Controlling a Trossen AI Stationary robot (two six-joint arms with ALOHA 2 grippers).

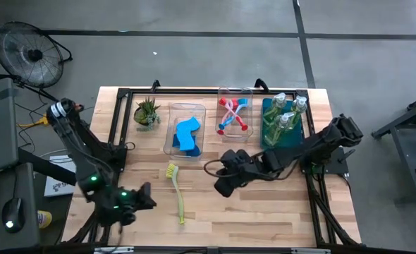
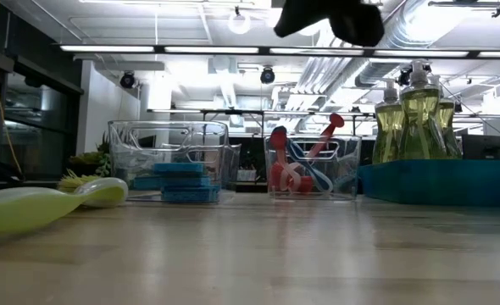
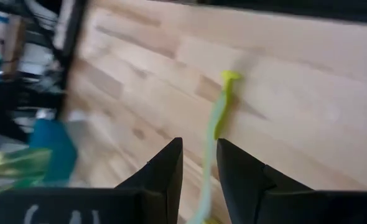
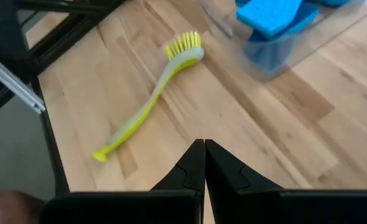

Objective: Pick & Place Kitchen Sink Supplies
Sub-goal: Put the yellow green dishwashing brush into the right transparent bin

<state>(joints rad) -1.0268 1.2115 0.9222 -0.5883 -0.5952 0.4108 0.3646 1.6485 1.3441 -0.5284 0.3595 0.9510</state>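
Yellow-green brush [image 1: 175,190] lay loose, lower centre of the high view, unsorted. Left gripper [image 1: 146,195] narrowly open, empty; right gripper [image 1: 222,185] closed, empty.

A grey concrete floor [image 1: 194,49] surrounds the wooden table [image 1: 264,212], a fan [image 1: 26,53] stands at its left, and ceiling strip lights [image 2: 216,49] glow over pipes behind.

Three dish brushes [image 1: 175,190], three soap bottles [image 1: 285,116], stacked blue sponges [image 1: 187,134], one potted plant [image 1: 147,111]
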